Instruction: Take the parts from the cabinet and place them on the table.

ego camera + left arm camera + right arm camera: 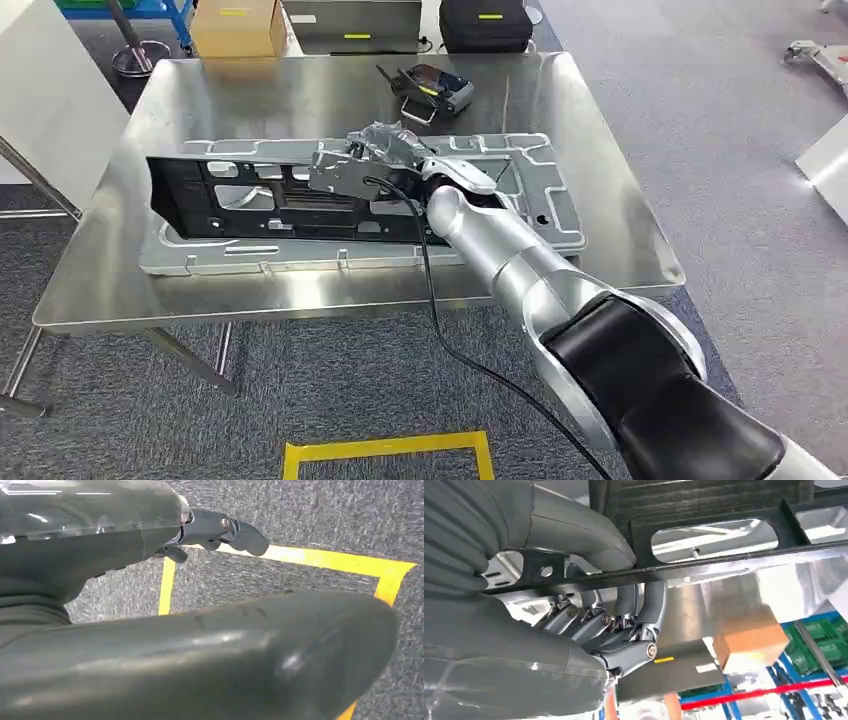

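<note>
1. Right hand (375, 160) reaching over the middle of the shiny steel table (120, 270), fingers (644, 605) curled around the edge of the long black plastic frame part with cut-out windows (200, 200), thumb on the opposite face; gripped firmly.
2. Black frame part held tilted above the table, running leftward from the right hand, over the flat silver stamped sheet-metal panel (540, 200).
3. Silver panel lying flat on the table, across its middle, partly hidden behind the black frame.
4. Whether the black frame's lower edge touches the silver panel: cannot tell.
5. Black cable (432, 290) hanging down from near the right hand, off the table's near edge.
6. Small black handheld device with a yellow label (435, 88) lying on the table, beyond the silver panel, toward the far edge.
7. Beyond the table's far edge: brown cardboard box (238, 25), grey case (350, 25), black bag (485, 22).
8. Left hand (220, 532) hanging over grey carpet, fingers loosely bent and apart, holding nothing.
9. Yellow tape outline (385, 452) on the carpet, on the table's near side; also under the left hand in the left wrist view.
</note>
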Tool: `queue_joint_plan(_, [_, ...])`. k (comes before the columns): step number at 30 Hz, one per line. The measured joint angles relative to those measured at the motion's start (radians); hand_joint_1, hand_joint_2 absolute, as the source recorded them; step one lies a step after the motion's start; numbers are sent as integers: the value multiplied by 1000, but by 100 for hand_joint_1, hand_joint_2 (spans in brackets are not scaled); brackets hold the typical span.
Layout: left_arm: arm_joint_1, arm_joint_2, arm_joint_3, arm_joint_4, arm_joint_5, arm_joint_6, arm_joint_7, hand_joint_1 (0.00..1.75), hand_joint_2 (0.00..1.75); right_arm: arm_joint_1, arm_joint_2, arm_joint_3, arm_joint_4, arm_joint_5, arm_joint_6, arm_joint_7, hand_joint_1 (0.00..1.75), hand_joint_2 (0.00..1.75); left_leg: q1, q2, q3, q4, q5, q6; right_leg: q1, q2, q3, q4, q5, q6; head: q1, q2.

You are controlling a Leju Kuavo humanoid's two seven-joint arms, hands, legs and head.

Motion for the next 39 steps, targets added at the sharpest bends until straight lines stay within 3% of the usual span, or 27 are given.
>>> queue_joint_plan(2, [0,0,0,0,0,0,0,0,0,5,0,-1,0,0,-2,-1,175,175,0,4,0,0,-3,2,-1,-3,-114,194,-77,2,0,0])
queue_joint_plan(3, [0,0,0,0,0,0,0,0,0,11,0,-1,0,0,-2,1,175,175,-1,4,1,1,-5,1,-1,-4,-171,276,-95,1,0,0])
queue_joint_plan(4, [1,0,0,0,0,0,0,0,0,18,-2,-1,0,1,-2,2,175,175,-2,4,4,1,-7,0,-1,-4,-208,311,-82,-2,0,0])
queue_joint_plan(5, [3,0,0,0,0,-3,0,0,0,23,-2,-1,0,4,-1,3,175,175,-3,4,9,2,-10,-2,-1,-4,-219,294,-47,-6,0,0])
queue_joint_plan(6, [5,0,0,0,-1,-5,-2,0,0,25,-2,-1,0,7,-1,3,175,175,-5,4,16,2,-15,-2,0,-4,-209,233,15,-12,0,0])
queue_joint_plan(8, [4,0,0,0,-1,-6,-6,0,0,23,-2,-2,0,18,-1,5,175,175,-9,4,30,2,-21,-6,11,-6,-160,45,156,-37,0,0])
queue_joint_plan(9, [6,-4,0,0,-1,-6,-6,0,0,24,-2,-2,2,20,-1,5,175,175,-7,5,31,1,-23,-9,20,-12,-150,17,159,-48,0,0])
queue_joint_plan(12, [4,-5,0,0,0,-5,-7,0,0,26,-2,-3,3,26,1,8,175,175,-4,7,23,1,-23,-25,25,-8,-150,-4,157,-54,1,0])
queue_joint_plan(13, [5,-6,0,0,0,-5,-7,0,0,25,-2,-3,3,32,2,10,175,175,-4,10,26,-1,-22,-31,25,-6,-149,-7,158,-58,1,0])
queue_joint_plan(14, [4,-5,0,0,0,1,-6,0,0,24,0,-5,1,37,4,10,175,175,-8,12,20,3,-32,-37,7,-7,-138,-23,164,-62,0,0])
queue_joint_plan(15, [4,-5,0,0,2,4,-6,0,0,21,2,-5,1,39,5,11,175,175,-7,12,17,27,-47,-43,9,-6,-132,-28,164,-64,1,0])
queue_joint_plan(18, [-1,-4,0,0,9,6,5,0,0,12,7,-5,1,40,16,11,175,175,6,13,-99,259,-141,-61,9,-6,-125,-26,159,-70,1,0])
queue_joint_plan(19, [-1,-4,0,0,10,6,11,0,0,12,7,-6,2,40,24,13,175,175,9,13,-132,317,-150,-66,8,-6,-123,-24,155,-70,0,0])
queue_joint_plan(20, [-1,-4,1,0,10,5,13,0,0,12,8,-6,2,40,29,14,175,175,13,13,-143,322,-134,-70,8,-4,-119,-22,151,-69,0,0])
queue_joint_plan(21, [-1,-3,1,0,11,5,15,0,0,11,8,-6,2,41,32,15,175,175,16,13,-131,283,-96,-73,7,-3,-115,-19,145,-66,1,0])
queue_joint_plan(23, [-2,-1,4,0,11,3,17,0,0,3,11,-7,1,43,36,19,175,175,24,14,-54,104,13,-78,4,-1,-104,-5,127,-59,0,0])
queue_joint_plan(24, [-2,0,5,0,11,3,18,0,0,0,14,-7,2,44,40,20,175,175,25,12,-28,51,16,-79,3,-1,-103,2,116,-53,1,0])
queue_joint_plan(25, [-1,-1,5,0,11,3,20,0,0,-7,14,-8,2,46,42,21,175,175,18,12,-19,38,6,-76,10,4,-111,12,112,-47,1,0])
queue_joint_plan(26, [-7,-1,6,0,11,3,22,0,0,-8,17,-8,2,50,43,21,175,175,19,12,-18,35,-7,-63,10,4,-118,13,113,-44,0,0])
queue_joint_plan(30, [-11,-1,8,0,14,5,25,0,0,-10,22,-9,2,62,43,22,175,175,22,11,-16,30,-13,-40,6,1,-122,34,89,-24,1,0])
queue_joint_plan(31, [-11,-1,8,0,14,6,26,0,0,-13,22,-9,2,65,43,22,175,175,22,12,-16,30,-16,-36,6,-2,-150,84,62,-20,1,0])
queue_joint_plan(33, [-13,-1,11,0,14,8,27,0,0,-12,23,-9,3,69,42,21,175,175,20,13,-14,30,-19,-31,5,-3,-243,252,-7,-15,1,0])
queue_joint_plan(34, [-13,-1,13,0,16,8,27,0,0,-10,23,-9,5,72,43,21,175,175,20,13,-12,30,-21,-28,5,-3,-285,318,-20,-15,1,0])
queue_joint_plan(35, [-13,-1,14,0,17,8,27,0,0,-7,23,-9,8,73,42,21,175,175,19,12,-9,30,-23,-28,5,-3,-306,339,-9,-17,1,0])
queue_joint_plan(36, [-12,-1,14,0,17,9,27,0,0,-5,23,-9,10,74,42,21,175,175,18,11,-3,30,-26,-28,6,-3,-303,312,29,-20,1,0])
queue_joint_plan(38, [-13,-1,14,0,16,9,27,0,0,-8,23,-9,10,74,42,21,175,175,13,10,11,30,-33,-29,11,-3,-242,150,143,-38,1,0])
queue_joint_plan(39, [-13,-2,14,0,16,9,27,0,0,-10,23,-10,10,74,42,20,175,175,13,10,15,29,-36,-30,17,-4,-211,68,190,-53,1,0])
